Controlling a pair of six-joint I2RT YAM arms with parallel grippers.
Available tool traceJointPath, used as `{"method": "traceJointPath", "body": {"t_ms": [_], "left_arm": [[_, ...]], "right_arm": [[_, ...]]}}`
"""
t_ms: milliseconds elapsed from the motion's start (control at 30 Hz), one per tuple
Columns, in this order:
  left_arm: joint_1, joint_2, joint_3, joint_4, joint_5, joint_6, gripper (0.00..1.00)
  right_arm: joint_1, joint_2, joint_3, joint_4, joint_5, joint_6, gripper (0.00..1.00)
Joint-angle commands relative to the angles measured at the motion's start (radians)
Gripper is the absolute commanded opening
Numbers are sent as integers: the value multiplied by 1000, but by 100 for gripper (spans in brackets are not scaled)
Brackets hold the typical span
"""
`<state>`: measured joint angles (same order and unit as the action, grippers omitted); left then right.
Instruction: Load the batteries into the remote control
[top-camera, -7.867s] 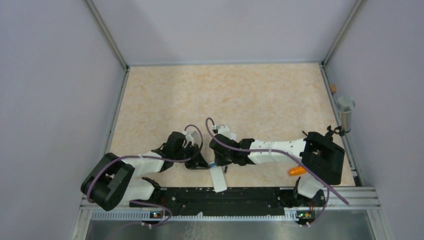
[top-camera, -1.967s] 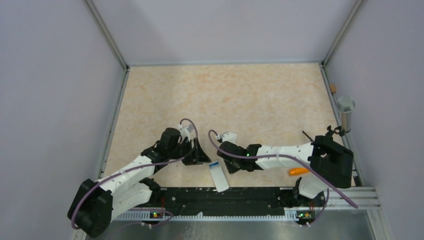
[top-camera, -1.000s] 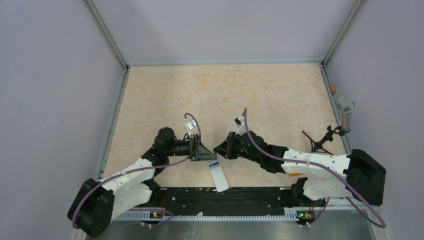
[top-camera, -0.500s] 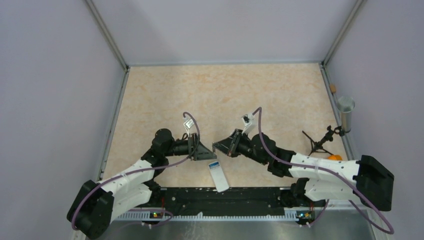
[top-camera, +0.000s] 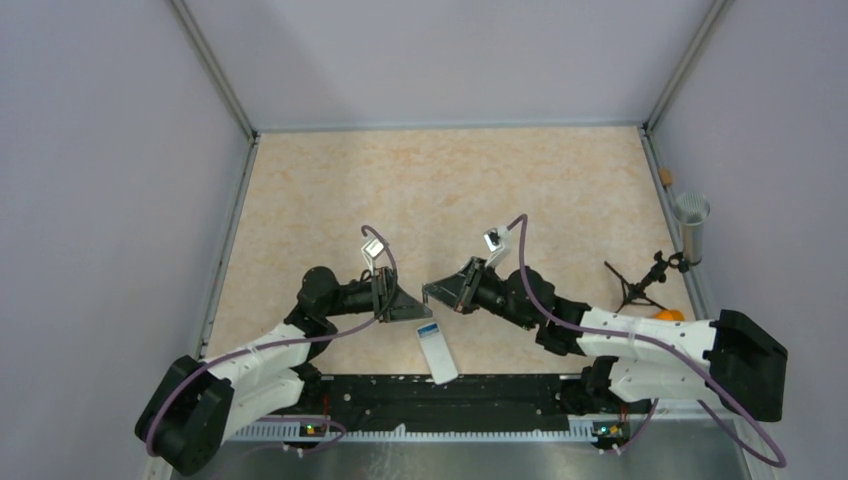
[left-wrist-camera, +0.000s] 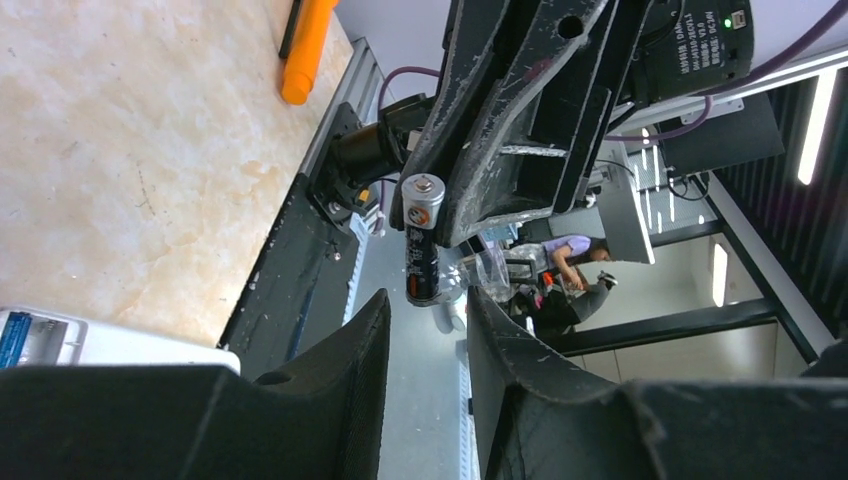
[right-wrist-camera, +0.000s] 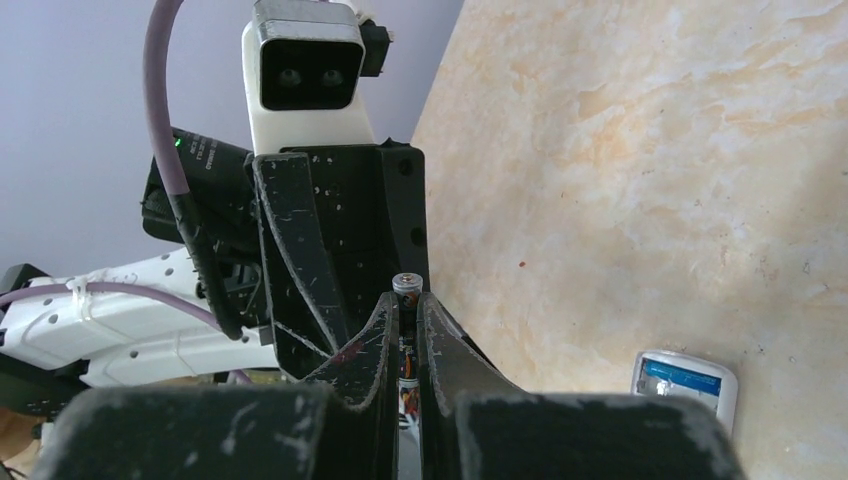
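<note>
- Top view: I read even, diffuse overhead light. The table is uniformly bright with no glare. Shadows cast on it near 6 o'clock are faint and soft-edged.
- Top view: focus is sharp throughout. The frame posts at 11 and 1 o'clock lean outward, a mild wide-angle distortion.
- Left wrist: the left gripper at 6 o'clock is near-black, underexposed and out of focus. The battery at centre is crisp, and its metal cap catches a highlight.
- Left wrist: the strip lights at 3 o'clock are blown out. The table at 10 o'clock is bright.
- Right wrist: the right gripper at 6 o'clock is dark and blurred. The table at 2 o'clock is well lit and sharp, with no motion smear.
</note>
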<state>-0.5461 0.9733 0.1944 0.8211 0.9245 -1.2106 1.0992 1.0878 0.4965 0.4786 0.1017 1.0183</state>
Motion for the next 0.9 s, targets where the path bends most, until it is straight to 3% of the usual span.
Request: {"method": "traceJointPath", "body": {"t_ms": [0,500,733,867], "left_arm": [[-4,2,-7,148,16,-41,35],[-8,31,-16,211,9,-70,22],[-7,26,-14,177,-13,-54,40],[-7,19,-7,159,-21,-44,40]], "right_arm": [[-4,7,-8,77,-14,8,0],[-4,20,-21,118,-37,10,0],[-5,-3,-30,116,-42,11,0],[-4,-5,-40,123,-43,16,0]]}}
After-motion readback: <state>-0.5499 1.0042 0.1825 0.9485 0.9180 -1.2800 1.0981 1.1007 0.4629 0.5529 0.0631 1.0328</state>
